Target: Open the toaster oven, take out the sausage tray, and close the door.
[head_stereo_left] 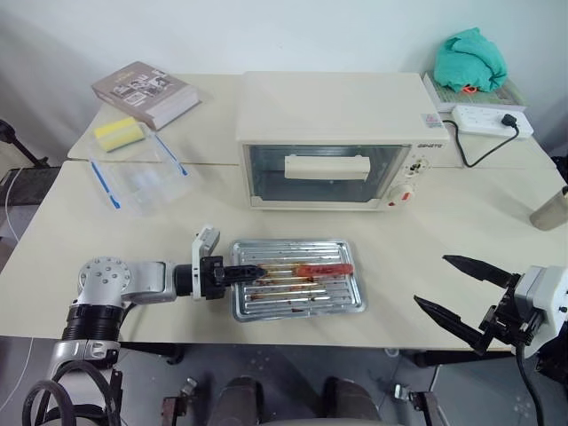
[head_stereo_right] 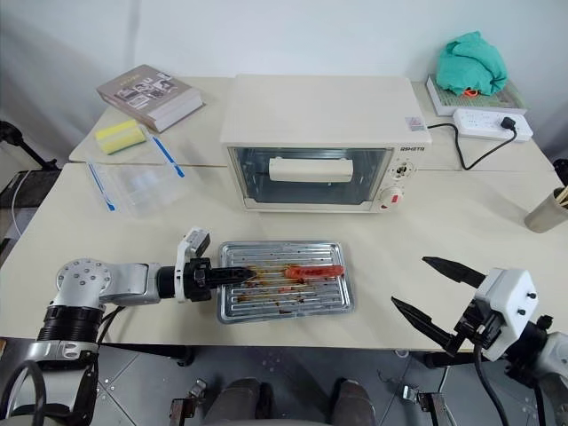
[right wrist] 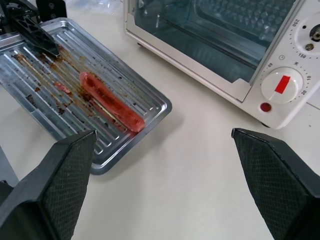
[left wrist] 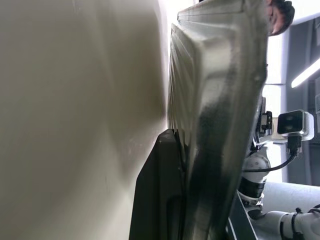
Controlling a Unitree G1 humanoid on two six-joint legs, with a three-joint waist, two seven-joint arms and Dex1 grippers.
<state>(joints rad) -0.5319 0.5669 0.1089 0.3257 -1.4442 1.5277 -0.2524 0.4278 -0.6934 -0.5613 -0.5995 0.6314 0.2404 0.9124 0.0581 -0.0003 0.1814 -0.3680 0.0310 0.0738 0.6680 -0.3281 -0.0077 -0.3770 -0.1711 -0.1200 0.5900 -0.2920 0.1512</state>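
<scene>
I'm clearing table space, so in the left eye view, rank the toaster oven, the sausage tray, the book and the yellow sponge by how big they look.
1. toaster oven
2. sausage tray
3. book, though it lies farther from the camera than the tray, so this is less sure
4. yellow sponge

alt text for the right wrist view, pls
A metal sausage tray holding one red sausage lies on the cream table in front of the closed toaster oven. The right end effector frames the scene with its fingers wide open, while the left end effector grips the tray's far edge.
</scene>
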